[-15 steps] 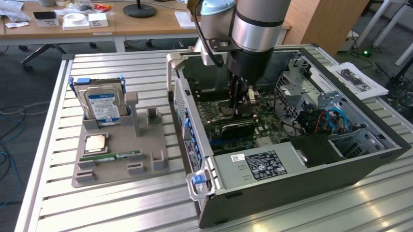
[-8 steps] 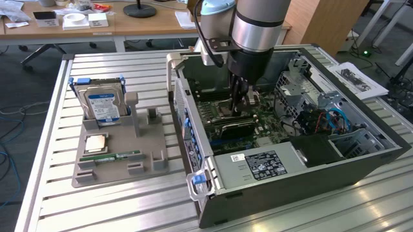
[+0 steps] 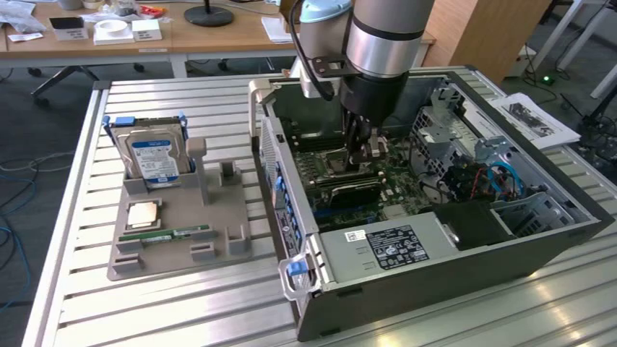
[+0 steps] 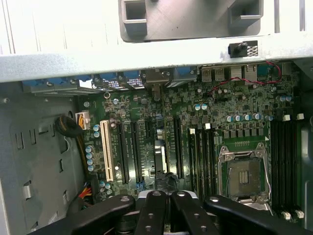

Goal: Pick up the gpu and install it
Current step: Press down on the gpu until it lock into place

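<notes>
Where the open computer case [image 3: 434,282] lies on its side on the slatted bench [image 3: 173,311], its power supply [image 3: 391,246] with a black label fills the nearest corner. Further inside the case, the hand [image 4: 167,196] hangs just above the motherboard [image 4: 234,112], its two black fingers [image 4: 154,205] pressed together. Directly under their tips the gpu [image 4: 161,156] seems to stand edge-on in an expansion slot of the case's motherboard, beside the long white slot [image 4: 106,152]; whether the fingers touch it I cannot tell. The bare processor socket [image 4: 243,176] sits nearby on the same board. Outside the case, towards the exterior view's left, a grey tray [image 3: 178,249] holds a green memory stick [image 3: 178,233] and, further back, an upright hard drive [image 3: 154,155].
</notes>
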Controlling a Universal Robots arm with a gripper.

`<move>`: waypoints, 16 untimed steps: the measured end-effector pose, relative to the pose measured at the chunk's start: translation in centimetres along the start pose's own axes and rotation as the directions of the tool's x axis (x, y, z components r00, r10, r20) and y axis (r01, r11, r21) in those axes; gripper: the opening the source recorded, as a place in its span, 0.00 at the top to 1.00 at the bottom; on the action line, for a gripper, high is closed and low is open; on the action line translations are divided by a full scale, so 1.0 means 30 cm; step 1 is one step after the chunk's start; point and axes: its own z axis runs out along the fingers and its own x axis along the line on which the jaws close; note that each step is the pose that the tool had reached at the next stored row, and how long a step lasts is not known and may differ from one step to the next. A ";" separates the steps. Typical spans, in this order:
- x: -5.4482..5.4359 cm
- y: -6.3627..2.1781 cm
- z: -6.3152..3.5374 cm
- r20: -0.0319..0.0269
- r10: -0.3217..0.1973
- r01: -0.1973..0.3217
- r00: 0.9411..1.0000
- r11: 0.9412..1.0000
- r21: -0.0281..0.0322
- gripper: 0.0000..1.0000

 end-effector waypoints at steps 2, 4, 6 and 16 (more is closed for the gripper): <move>0.000 0.000 0.000 0.000 0.000 0.000 1.000 1.000 0.000 0.89; 0.000 0.000 0.000 0.000 0.000 0.000 1.000 1.000 0.000 0.89; 0.000 -0.001 0.000 0.000 0.000 0.000 1.000 1.000 0.000 0.89; -0.004 -0.019 0.006 0.001 0.000 0.000 1.000 1.000 0.000 0.89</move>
